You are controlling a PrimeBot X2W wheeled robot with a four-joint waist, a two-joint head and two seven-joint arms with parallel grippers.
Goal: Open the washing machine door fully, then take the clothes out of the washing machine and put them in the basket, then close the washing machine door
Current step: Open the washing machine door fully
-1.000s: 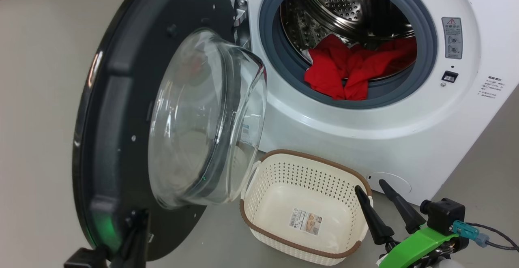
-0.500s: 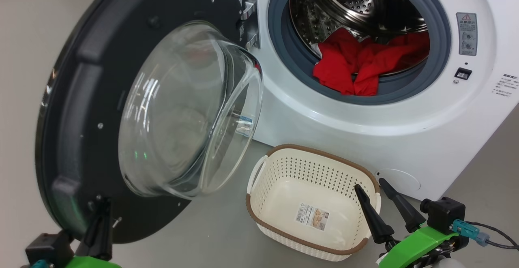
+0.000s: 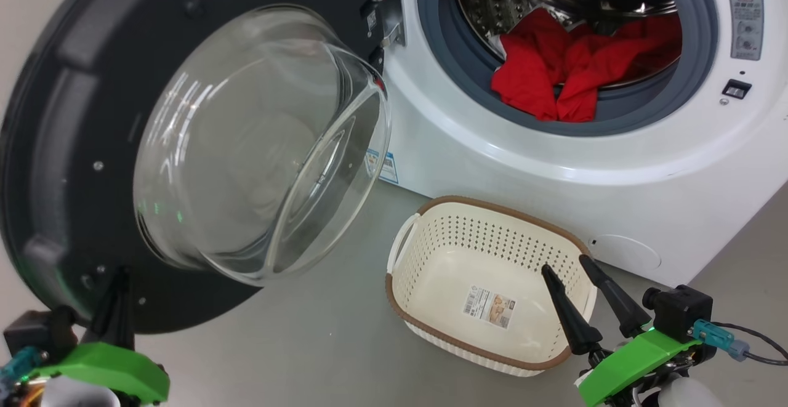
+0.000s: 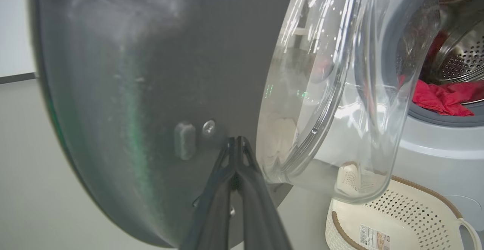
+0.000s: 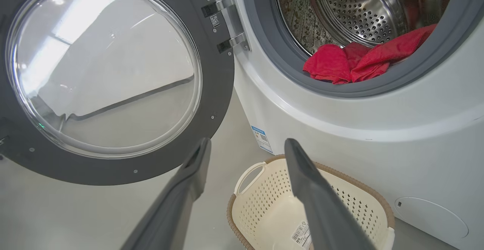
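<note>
The door has swung wider, seemingly nudged by the closed left tool; right tool gapes empty; clothes still inside.

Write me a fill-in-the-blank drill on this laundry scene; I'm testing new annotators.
The clothes in the washing machine are ____ in colour.
The basket on the floor is ____ of clothes.
In the head view, the washing machine door stands to the ____ of the clothes.
The right arm's jaws stand ____.
Missing words: red; empty; left; open.
</note>
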